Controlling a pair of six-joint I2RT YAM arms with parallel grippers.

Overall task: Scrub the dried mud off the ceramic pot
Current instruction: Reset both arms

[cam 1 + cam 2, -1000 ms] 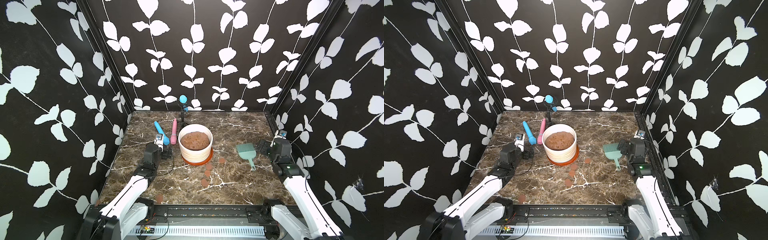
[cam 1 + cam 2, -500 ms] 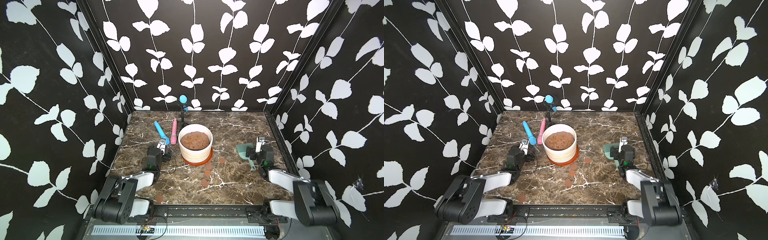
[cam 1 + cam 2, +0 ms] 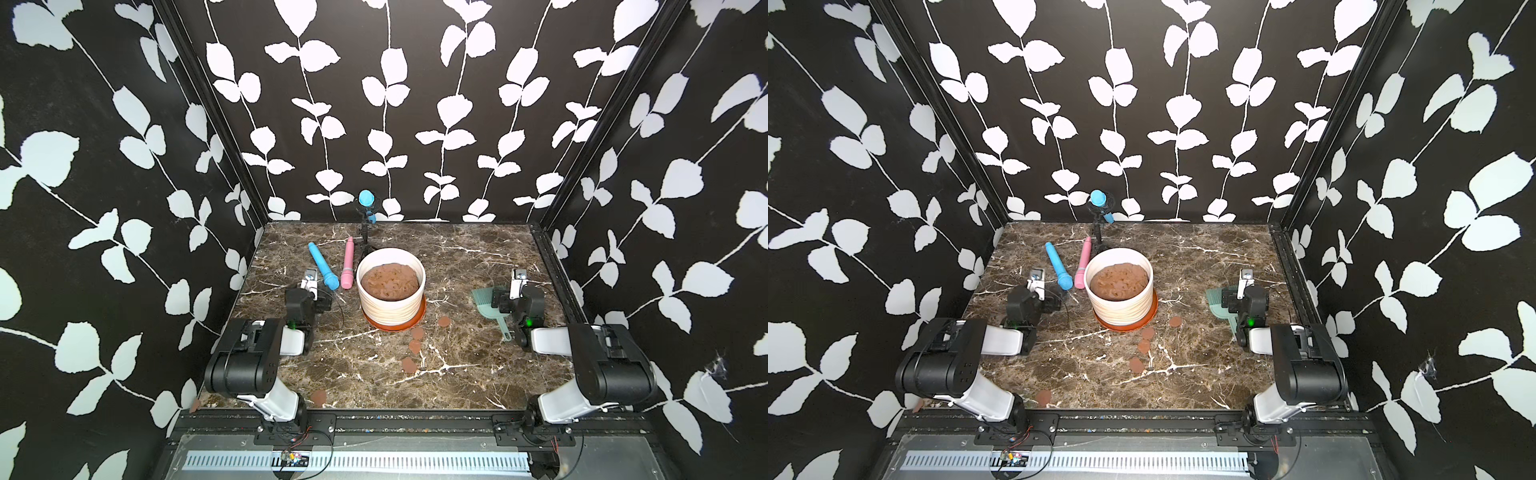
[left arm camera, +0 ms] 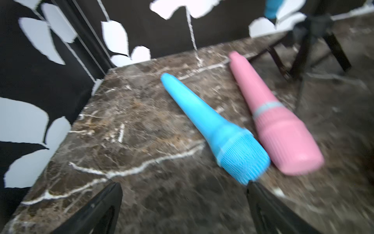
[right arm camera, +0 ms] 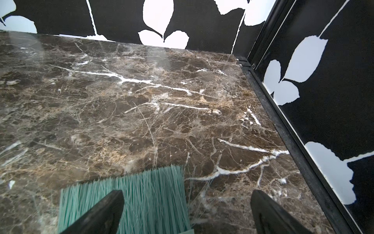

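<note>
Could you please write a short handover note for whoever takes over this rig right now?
Left gripper: open, empty, facing the blue toy microphone beside the pink one.
Right gripper: open, empty, over the green broom bristles.
Ceramic pot stands mid-table; dried mud discs lie on the table before it.
Done: no mud shows on the pot's visible wall.
Left: check its hidden far side.

Black walls (image 3: 395, 104) printed with white leafy vines stand at 9 o'clock, 12 o'clock and 3 o'clock, joined by black corner posts (image 3: 205, 104). The floor is a brown marble slab (image 3: 469, 257) veined in white, evenly lit. At 6 o'clock runs a black rail (image 3: 415, 419) with a slotted grey strip (image 3: 374, 461).
</note>
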